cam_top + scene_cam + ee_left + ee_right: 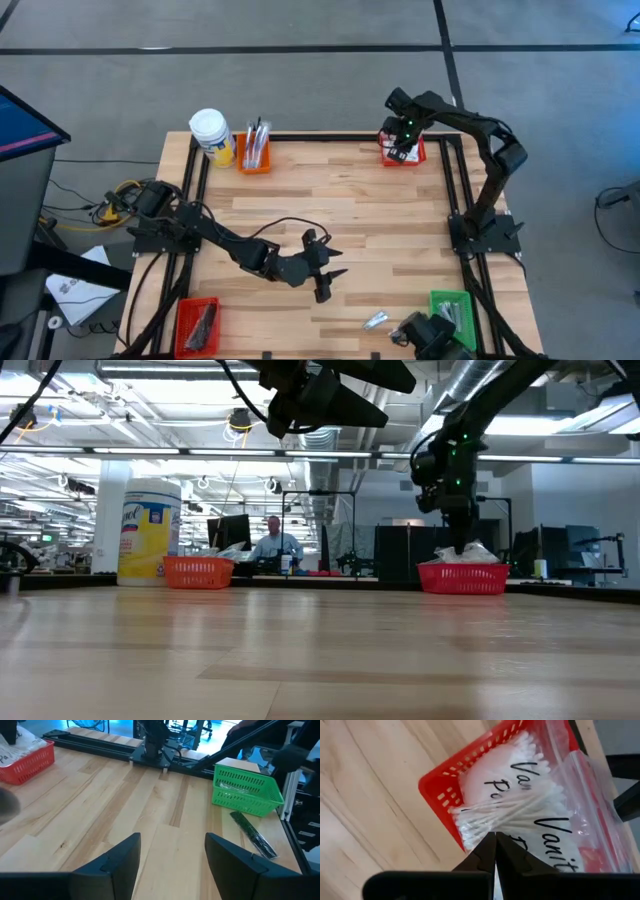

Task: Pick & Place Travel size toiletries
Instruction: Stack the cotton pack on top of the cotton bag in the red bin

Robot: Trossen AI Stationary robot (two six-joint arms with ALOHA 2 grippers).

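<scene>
The far right red bin (420,160) holds clear packets of white cotton swabs (505,815). My right gripper (495,837) points down over this bin, shut, its tips at the top of the packets (470,552). My left gripper (335,275) hangs open above the table's middle near part, with nothing between its fingers (172,850). A slim silvery sachet (375,320) lies flat on the wood beside the green bin (452,305). The orange bin (253,155) at the far left holds upright toothbrushes. My right gripper comes from above, and its shut fingertips (489,845) lie against the cotton swab packet (485,822) near the bin's wall. The packet lies in the bin. Whether any film is pinched between the tips, I cannot tell.
A yellow jar with a white cap (212,135) stands beside the orange bin. Another red bin (197,325) with dark bars sits at the near left corner. Black rails (300,137) frame the table. Bare wood lies across the middle (340,200).
</scene>
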